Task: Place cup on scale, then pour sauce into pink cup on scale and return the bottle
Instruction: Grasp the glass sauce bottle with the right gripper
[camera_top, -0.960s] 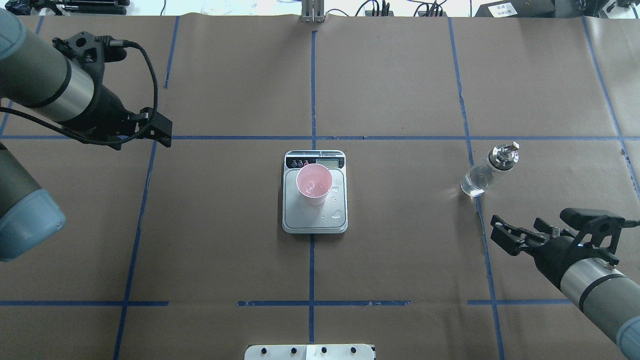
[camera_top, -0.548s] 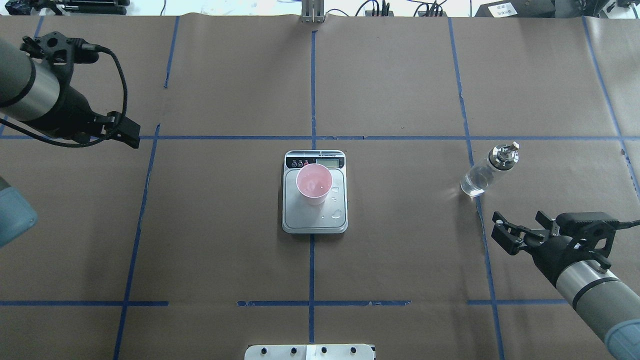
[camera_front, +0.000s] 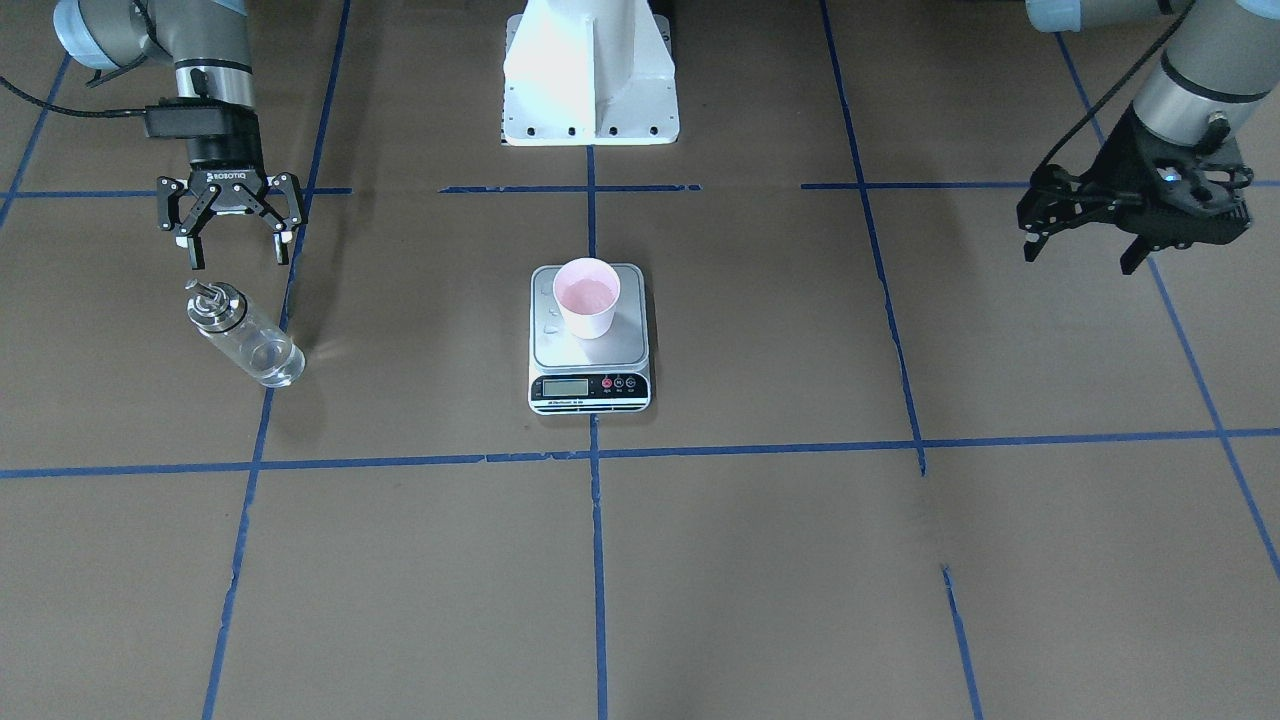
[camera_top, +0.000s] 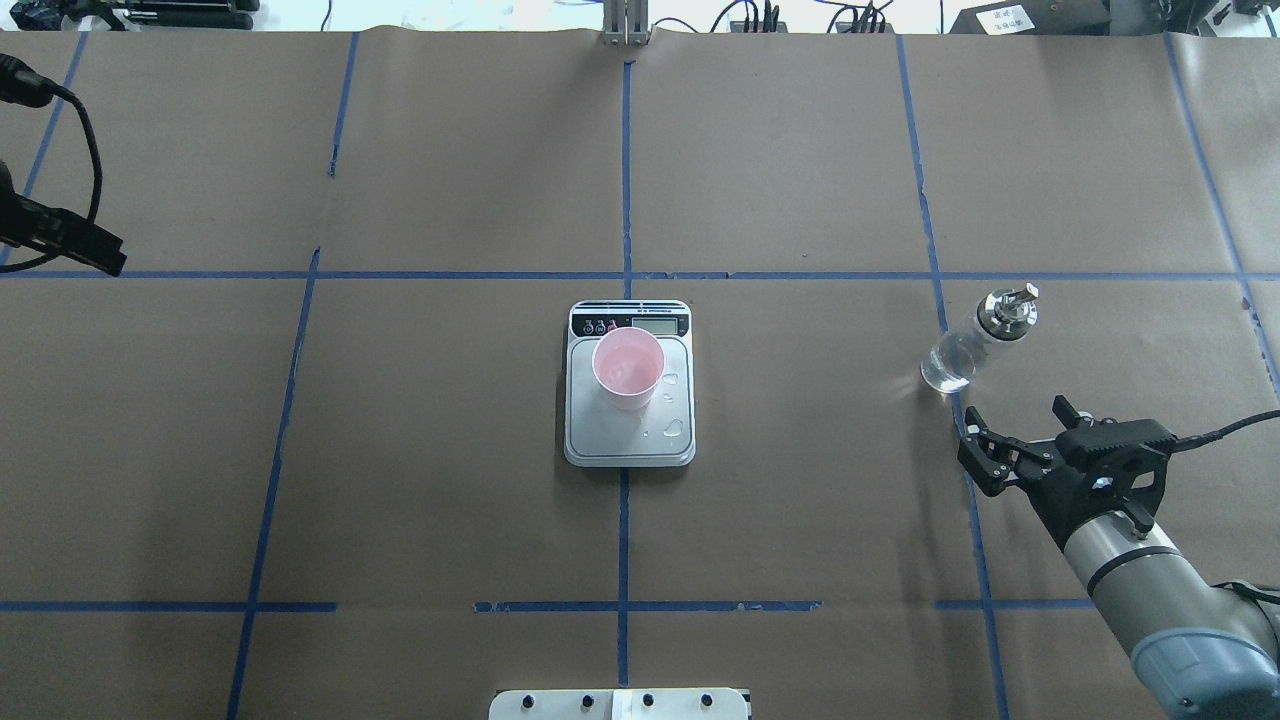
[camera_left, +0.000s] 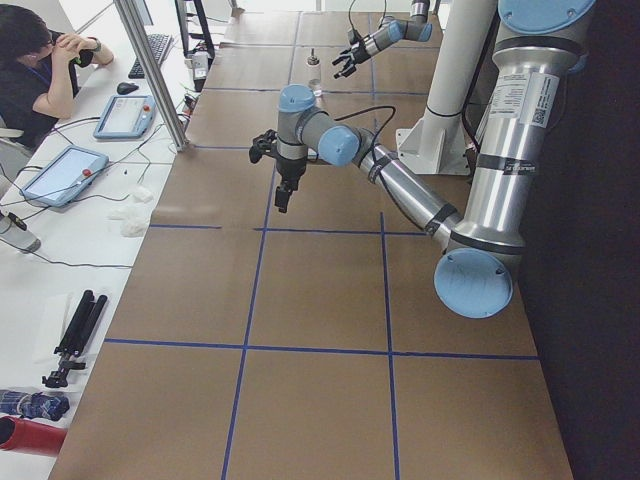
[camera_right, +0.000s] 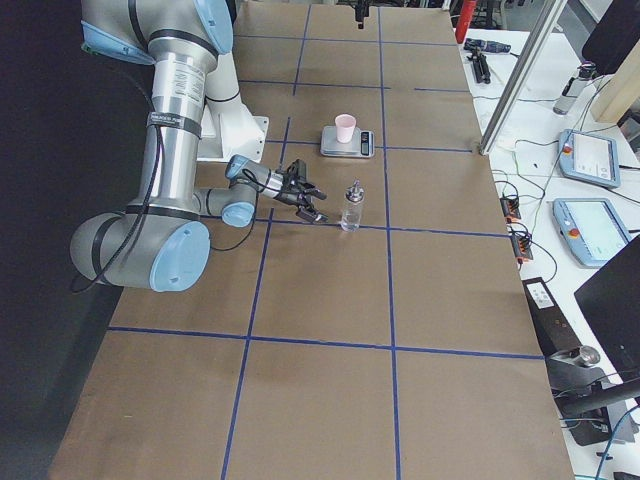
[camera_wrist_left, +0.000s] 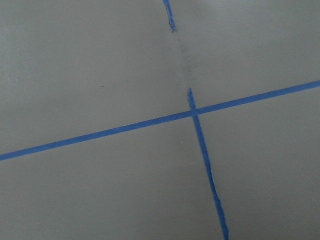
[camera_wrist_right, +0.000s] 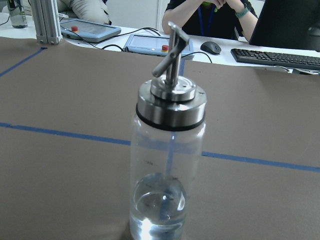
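Observation:
The pink cup (camera_top: 628, 368) stands upright on the scale (camera_top: 600, 440), in the middle of its plate; it also shows in the front view (camera_front: 586, 295) on the scale (camera_front: 590, 352). The clear glass bottle (camera_top: 972, 342) with its silver cap stands upright on the table to the right, holding a little clear liquid at the bottom. My right gripper (camera_front: 238, 256) is open and empty, just short of the bottle (camera_front: 247, 338), which fills the right wrist view (camera_wrist_right: 167, 165). My left gripper (camera_front: 1078, 260) is open and empty, far off to the left above bare table.
A few clear droplets (camera_top: 675, 428) lie on the scale's plate beside the cup. Brown paper with blue tape lines covers the table. The robot's white base (camera_front: 590, 70) is at the near edge. Operators' desks with tablets and a keyboard (camera_wrist_right: 277, 57) lie beyond the far edge.
My left arm has drawn back to the left, almost out of the overhead view. My right gripper has shifted a little towards the bottle. Cup, scale and bottle have not moved.

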